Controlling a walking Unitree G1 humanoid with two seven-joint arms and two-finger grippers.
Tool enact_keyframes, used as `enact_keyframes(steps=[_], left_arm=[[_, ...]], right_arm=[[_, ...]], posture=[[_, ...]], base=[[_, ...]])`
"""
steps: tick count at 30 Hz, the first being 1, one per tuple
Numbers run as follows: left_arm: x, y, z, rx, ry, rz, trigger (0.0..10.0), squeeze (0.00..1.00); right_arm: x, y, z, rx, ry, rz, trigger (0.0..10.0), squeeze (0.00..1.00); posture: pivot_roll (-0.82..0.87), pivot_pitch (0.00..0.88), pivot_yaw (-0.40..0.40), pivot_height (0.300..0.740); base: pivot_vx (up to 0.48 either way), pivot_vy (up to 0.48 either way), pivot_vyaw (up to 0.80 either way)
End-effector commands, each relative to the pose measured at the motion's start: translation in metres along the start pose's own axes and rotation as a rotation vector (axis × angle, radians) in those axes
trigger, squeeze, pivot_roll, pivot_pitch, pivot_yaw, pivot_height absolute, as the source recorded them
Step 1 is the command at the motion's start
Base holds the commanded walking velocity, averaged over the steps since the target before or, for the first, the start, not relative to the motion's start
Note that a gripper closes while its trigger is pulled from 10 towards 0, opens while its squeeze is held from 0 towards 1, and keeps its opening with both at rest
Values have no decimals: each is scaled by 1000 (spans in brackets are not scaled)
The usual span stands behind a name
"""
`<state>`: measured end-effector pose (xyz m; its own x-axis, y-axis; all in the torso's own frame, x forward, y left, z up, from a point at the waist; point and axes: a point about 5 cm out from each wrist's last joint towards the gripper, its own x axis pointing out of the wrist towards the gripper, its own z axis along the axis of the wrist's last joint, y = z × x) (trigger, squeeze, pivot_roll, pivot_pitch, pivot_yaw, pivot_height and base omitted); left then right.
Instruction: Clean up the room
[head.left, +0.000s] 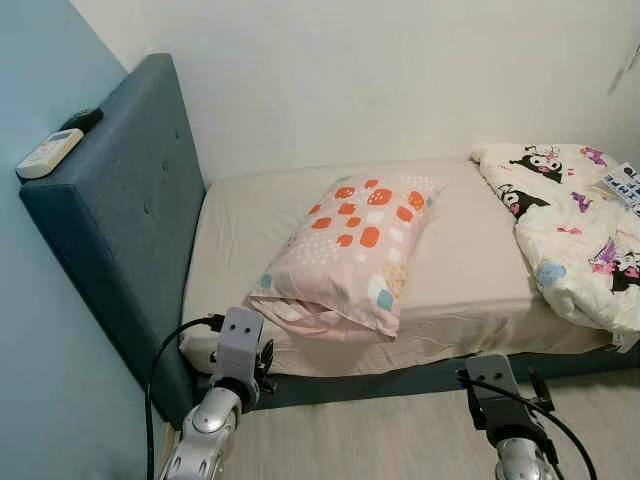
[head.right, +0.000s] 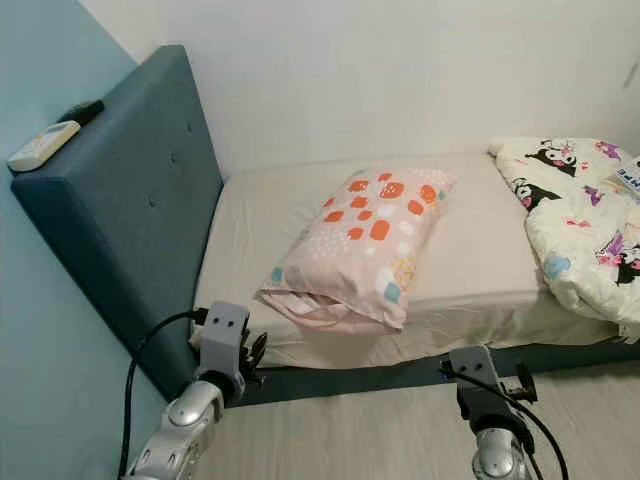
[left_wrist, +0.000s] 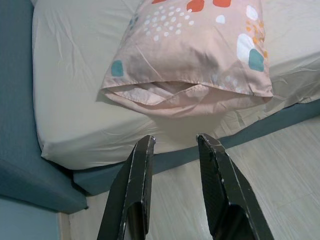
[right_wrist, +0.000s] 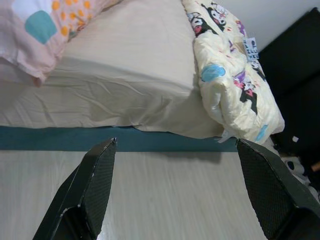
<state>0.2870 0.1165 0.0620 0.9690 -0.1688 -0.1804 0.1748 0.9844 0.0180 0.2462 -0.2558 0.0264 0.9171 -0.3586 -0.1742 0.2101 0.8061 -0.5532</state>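
Against the teal headboard (head.left: 130, 200), the bed (head.left: 470, 270) is carrying a bunched cartoon quilt (head.left: 580, 230) at its far end and a spotted pink pillow (head.left: 355, 250) mid-mattress. Left gripper (left_wrist: 175, 142) is hovering narrowly parted before the pillow; right gripper (right_wrist: 175, 145) is hanging wide apart, both empty.

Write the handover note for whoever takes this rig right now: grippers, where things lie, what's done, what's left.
Left gripper: open, holding nothing, low over the floor just short of the bed's near edge, aimed at the pillow.
Right gripper: wide open, holding nothing, over the floor before the bed.
Pillow: lies askew mid-mattress, open end toward the robot, away from the headboard.
Comforter: bunched at the right end of the bed.
Two remotes rest on top of the headboard.
Done: nothing visibly tidied yet.
Left: likely set the pillow at the headboard and spread the comforter.
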Motion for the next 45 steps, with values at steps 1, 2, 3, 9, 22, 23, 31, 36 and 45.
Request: enact_keyframes(steps=[1, 2, 3, 9, 22, 23, 31, 36, 45], left_arm=[[0, 3, -4, -6, 15, 9, 10000, 0], [0, 3, -4, -6, 15, 10, 10000, 0], [0, 3, -4, -6, 15, 10, 10000, 0], [1, 0, -4, -5, 17, -1, 10000, 0], [1, -2, -5, -2, 21, -14, 10000, 0], [1, -2, -5, -3, 21, -15, 10000, 0], [1, -3, -4, -2, 16, -18, 10000, 0], [0, -3, -5, -3, 18, -20, 10000, 0], [0, -4, -6, -5, 19, -23, 10000, 0]], right_arm=[[-2, 0, -5, 9, 23, 6, 10000, 0], [-1, 1, -4, 24, 16, 21, 10000, 0], [-1, 1, -4, 24, 16, 21, 10000, 0], [2, -12, 10, 80, -97, 27, 10000, 0], [1, -15, 2, 137, -59, 62, 10000, 0], [0, -12, 2, 140, -60, 74, 10000, 0], [2, -10, 9, 151, -88, 78, 10000, 0], [-1, 3, 8, 321, -39, 251, 10000, 0], [-12, 23, 1, 343, 17, 369, 10000, 0]], posture=[[-47, 54, 4, 740], [-47, 55, 6, 740], [-47, 55, 6, 740], [-57, 53, 15, 740], [-61, 49, 15, 740], [-59, 49, 12, 740], [-55, 48, 12, 740], [-60, 42, 14, 740], [-59, 43, 11, 740]], base=[[0, 0, 0], [0, 0, 0], [0, 0, 0], [0, 0, 0], [0, 0, 0], [0, 0, 0], [0, 0, 0], [0, 0, 0], [0, 0, 0]])
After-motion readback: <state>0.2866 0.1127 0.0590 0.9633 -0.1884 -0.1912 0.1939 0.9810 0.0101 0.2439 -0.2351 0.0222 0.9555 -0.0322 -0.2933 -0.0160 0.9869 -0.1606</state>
